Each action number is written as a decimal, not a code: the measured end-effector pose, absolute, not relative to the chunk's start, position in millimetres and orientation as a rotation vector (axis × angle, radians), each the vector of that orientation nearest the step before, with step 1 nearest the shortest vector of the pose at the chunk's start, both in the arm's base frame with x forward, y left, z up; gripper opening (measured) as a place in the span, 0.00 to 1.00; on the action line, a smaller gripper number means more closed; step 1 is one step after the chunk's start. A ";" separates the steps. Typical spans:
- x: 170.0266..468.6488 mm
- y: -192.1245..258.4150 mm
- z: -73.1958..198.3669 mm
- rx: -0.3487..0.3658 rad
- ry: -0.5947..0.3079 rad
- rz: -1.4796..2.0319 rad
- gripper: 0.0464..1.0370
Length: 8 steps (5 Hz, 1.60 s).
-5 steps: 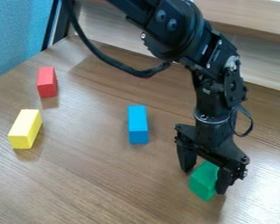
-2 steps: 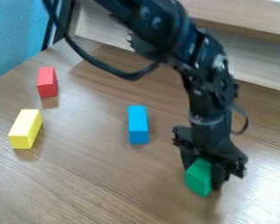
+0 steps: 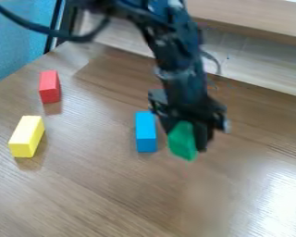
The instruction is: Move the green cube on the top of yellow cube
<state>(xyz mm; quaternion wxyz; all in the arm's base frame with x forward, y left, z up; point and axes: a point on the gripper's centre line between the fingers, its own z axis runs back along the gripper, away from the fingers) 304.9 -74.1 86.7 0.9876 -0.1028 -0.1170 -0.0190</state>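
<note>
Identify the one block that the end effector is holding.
The green block, gripped in the end effector; the red block, the yellow block and the blue block rest on the table instead.

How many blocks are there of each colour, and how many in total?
Red: 1 block
Yellow: 1 block
Blue: 1 block
Green: 1 block, held in the gripper
Total: 4

Clock centered on middle block (image 3: 146,133): far-left block (image 3: 50,86) at 10 o'clock, near-left block (image 3: 28,135) at 9, all three on table (image 3: 101,199). Held block (image 3: 181,141) in gripper (image 3: 187,139), between 3 and 4. Panel (image 3: 262,65) behind table, toward 1.
</note>
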 end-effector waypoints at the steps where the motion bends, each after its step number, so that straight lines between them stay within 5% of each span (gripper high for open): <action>1: 302.8 -31.7 102.5 -0.212 -0.261 0.061 0.56; 4: 258.8 80.3 105.4 -0.168 -0.247 0.363 0.56; 8: 206.8 161.6 90.5 -0.095 -0.194 0.625 0.56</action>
